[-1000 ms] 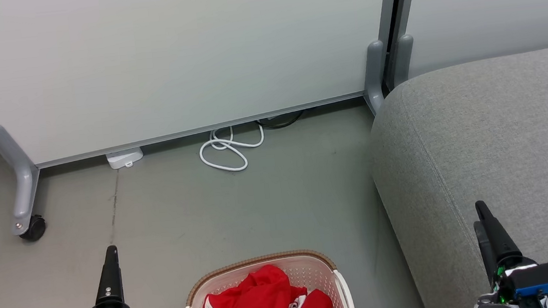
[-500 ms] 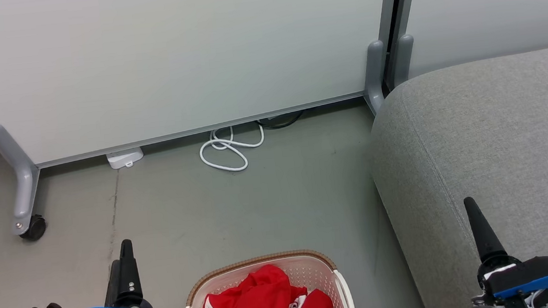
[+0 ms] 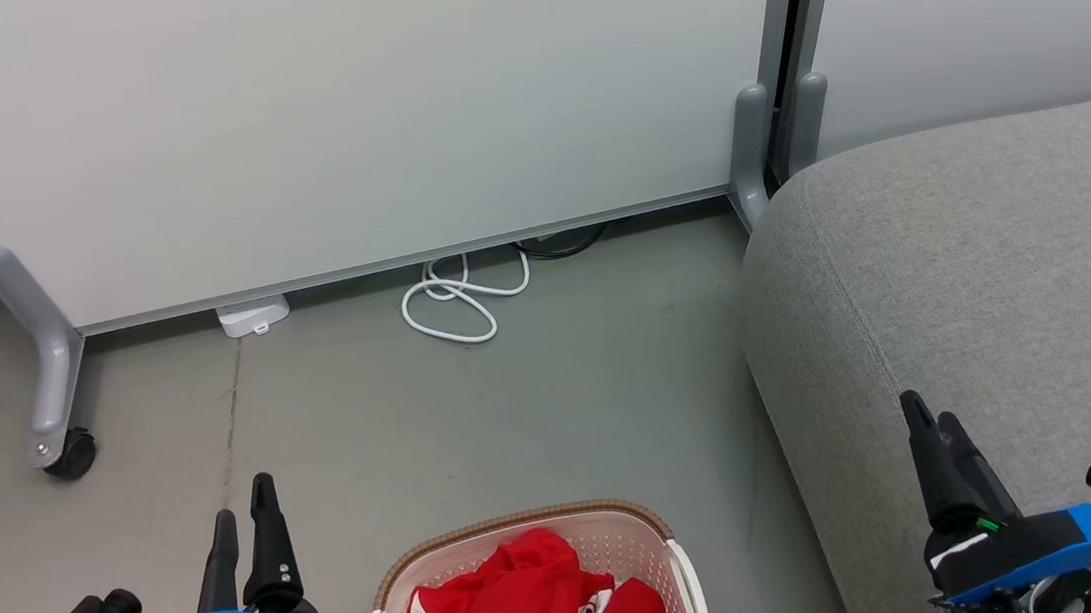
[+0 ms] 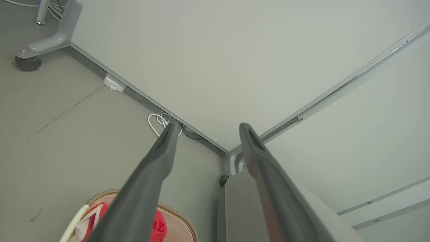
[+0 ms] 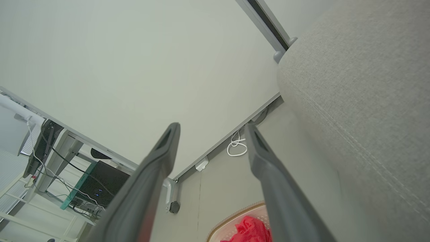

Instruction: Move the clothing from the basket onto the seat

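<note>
1. Head view: the left pincer (image 3: 244, 501), two long dark fingers on a blue-shelled wrist, is spread wide with nothing between them, above the grey floor (image 3: 535, 408). Just to its right stands the rounded cream-white perforated plastic basket with a brown woven-look rim (image 3: 526, 521). The bright red soft clothing with white bands (image 3: 524, 599) lies heaped inside the basket, clear of the fingers.
2. Head view: the right pincer (image 3: 928, 410) is over the front part of the large light grey fabric-upholstered seat (image 3: 981, 254). The basket stands well to its left, with a strip of floor between. Beyond both pincers a coiled white cable (image 3: 450, 306) lies at the foot of a pale partition panel (image 3: 337, 116).
3. Left wrist view: the left pincer (image 4: 210, 126) gapes fully and holds nothing. The basket (image 4: 178, 216) and the clothing (image 4: 159, 225) show low behind the finger on that view's left. A corner of the seat (image 4: 238, 201) lies behind the other finger. The cable (image 4: 154, 121) is near the tip of the first.
4. Right wrist view: the right pincer (image 5: 212, 126) is likewise wide apart and empty. The basket (image 5: 231, 215) with the clothing (image 5: 250, 230) sits low between its fingers. The seat (image 5: 352, 84) runs along the outer side of one finger.
</note>
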You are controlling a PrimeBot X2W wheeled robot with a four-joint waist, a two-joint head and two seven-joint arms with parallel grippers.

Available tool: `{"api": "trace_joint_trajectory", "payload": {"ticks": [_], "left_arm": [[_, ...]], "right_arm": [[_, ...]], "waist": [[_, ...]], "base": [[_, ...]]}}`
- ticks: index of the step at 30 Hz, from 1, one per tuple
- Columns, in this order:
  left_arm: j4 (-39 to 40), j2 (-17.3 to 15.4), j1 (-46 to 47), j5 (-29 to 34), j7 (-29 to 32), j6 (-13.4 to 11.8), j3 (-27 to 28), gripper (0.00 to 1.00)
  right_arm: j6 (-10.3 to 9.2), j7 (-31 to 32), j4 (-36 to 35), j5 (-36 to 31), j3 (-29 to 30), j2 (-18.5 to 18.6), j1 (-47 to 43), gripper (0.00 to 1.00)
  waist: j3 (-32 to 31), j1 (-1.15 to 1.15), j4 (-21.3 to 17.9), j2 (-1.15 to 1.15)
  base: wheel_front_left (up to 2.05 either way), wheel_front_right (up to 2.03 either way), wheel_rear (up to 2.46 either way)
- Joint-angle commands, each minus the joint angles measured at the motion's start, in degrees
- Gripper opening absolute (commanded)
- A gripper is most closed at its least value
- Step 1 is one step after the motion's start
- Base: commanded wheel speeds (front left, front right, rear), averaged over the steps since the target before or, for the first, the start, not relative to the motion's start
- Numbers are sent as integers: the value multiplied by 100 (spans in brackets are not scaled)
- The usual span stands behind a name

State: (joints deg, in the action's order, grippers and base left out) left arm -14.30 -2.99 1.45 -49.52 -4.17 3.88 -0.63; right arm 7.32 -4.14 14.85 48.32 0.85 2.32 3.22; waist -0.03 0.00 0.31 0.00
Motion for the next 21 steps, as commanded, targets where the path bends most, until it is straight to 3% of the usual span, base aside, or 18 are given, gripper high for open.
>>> {"api": "trace_joint_trajectory", "payload": {"ticks": [1,21], "left_arm": [[101,-41,44,238,-63,-23,-15,100],[-30,-69,20,1687,-401,-17,-223,100]], "right_arm": [[15,-64,-80,-243,-28,41,119,100],[16,-186,67,-1750,-174,53,156,100]], "waist": [[-2,0,2,0],[-26,0,36,0]], "base": [[0,0,0],[0,0,0]]}}
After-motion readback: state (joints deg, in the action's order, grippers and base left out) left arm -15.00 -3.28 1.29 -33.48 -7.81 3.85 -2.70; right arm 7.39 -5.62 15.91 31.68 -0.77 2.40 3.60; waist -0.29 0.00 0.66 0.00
